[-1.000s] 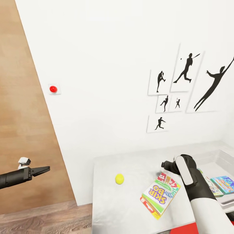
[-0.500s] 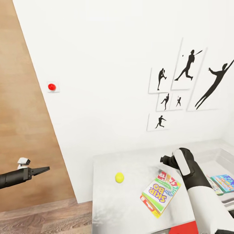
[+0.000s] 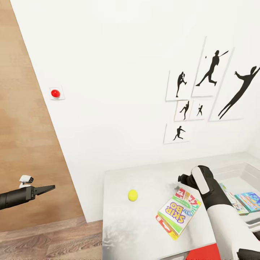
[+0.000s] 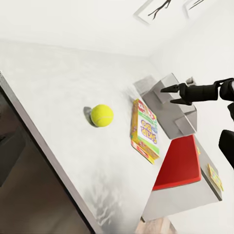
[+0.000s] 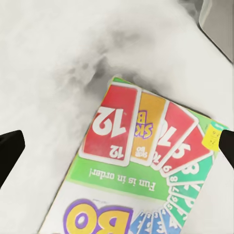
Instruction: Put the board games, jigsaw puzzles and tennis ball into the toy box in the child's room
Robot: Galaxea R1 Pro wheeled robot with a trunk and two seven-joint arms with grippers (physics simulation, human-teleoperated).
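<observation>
The Skip-Bo board game (image 3: 178,213) lies flat on the pale grey table (image 3: 119,224), also seen from the left wrist (image 4: 145,130). My right gripper (image 5: 117,148) hovers open over the box's red-card end (image 5: 131,146), one dark fingertip (image 5: 9,151) at each side; the left wrist view shows its spread fingers (image 4: 173,95) in front of the toy box (image 4: 170,105). The tennis ball (image 3: 132,195) rests to the left of the box. The toy box (image 3: 249,167) at the right holds a green-blue game (image 3: 248,200) and another flat box (image 3: 231,202). My left gripper (image 3: 47,188) is open, off the table's left side.
A white wall with black baseball prints (image 3: 211,74) and a red knob (image 3: 55,93) rises behind the table. A red chair (image 4: 179,163) stands at the table's near side. A thin yellowish flat piece (image 4: 213,176) lies on a lower grey surface. Wood floor (image 3: 43,242) runs at left.
The whole view has shifted slightly, so the camera moved. The right wrist has edged a little back over the Skip-Bo box. Ball, box and left arm stay put.
</observation>
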